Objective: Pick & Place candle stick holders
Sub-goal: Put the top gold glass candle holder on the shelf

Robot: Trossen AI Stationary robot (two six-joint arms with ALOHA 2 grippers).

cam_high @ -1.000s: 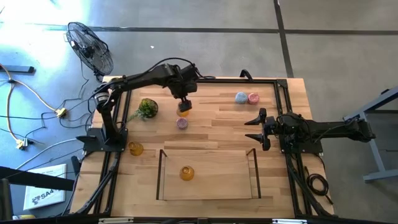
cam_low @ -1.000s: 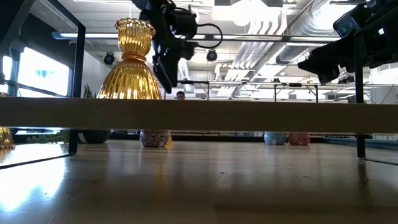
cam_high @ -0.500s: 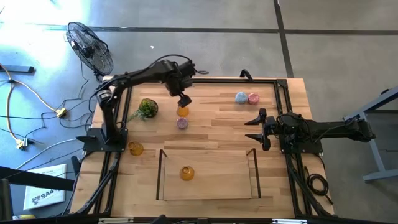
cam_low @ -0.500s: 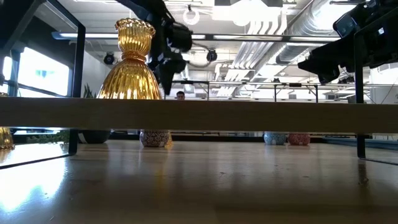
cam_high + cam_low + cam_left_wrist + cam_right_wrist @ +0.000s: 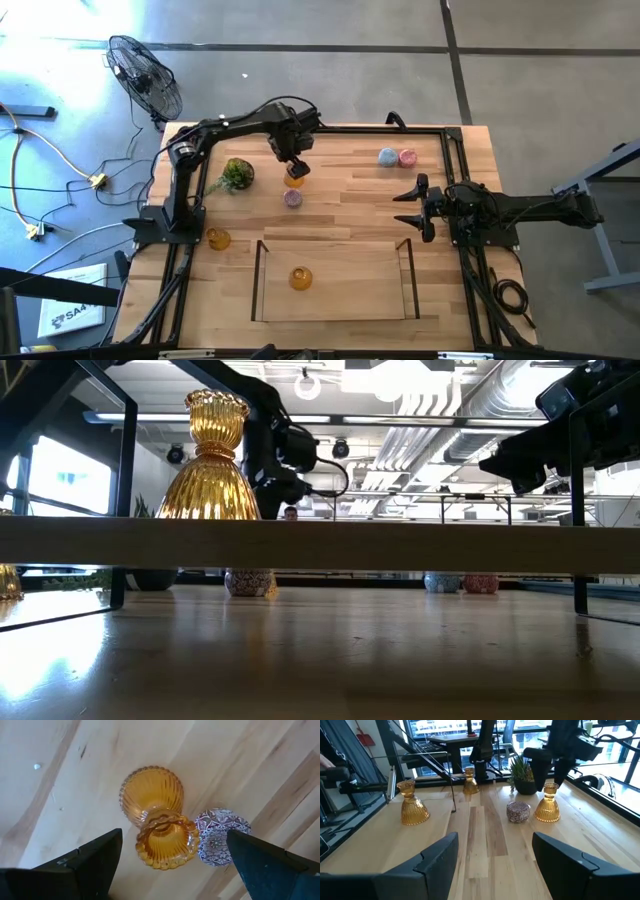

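An amber holder (image 5: 295, 178) stands upright on the table, far of the tray (image 5: 335, 241), with the purple holder (image 5: 293, 198) just beside it. My left gripper (image 5: 293, 162) hovers open above the amber one; in the left wrist view its fingers stand on either side of the holder (image 5: 160, 830) without touching it. A second amber holder (image 5: 300, 277) stands in the tray, a third (image 5: 218, 238) on the table left of it. The pale blue (image 5: 387, 157) and pink (image 5: 407, 157) holders stand at the far right. My right gripper (image 5: 405, 204) waits open at the right.
A green plant ball (image 5: 237, 173) sits left of the amber holder under my left gripper. The tray's thin black uprights (image 5: 258, 262) rise at its sides. A fan (image 5: 145, 75) stands off the table's far left corner. Bare wood lies between the tray and the blue and pink holders.
My left gripper has shifted a little toward the far edge and back over the amber holder, turning about its wrist. The holder stands where it was.
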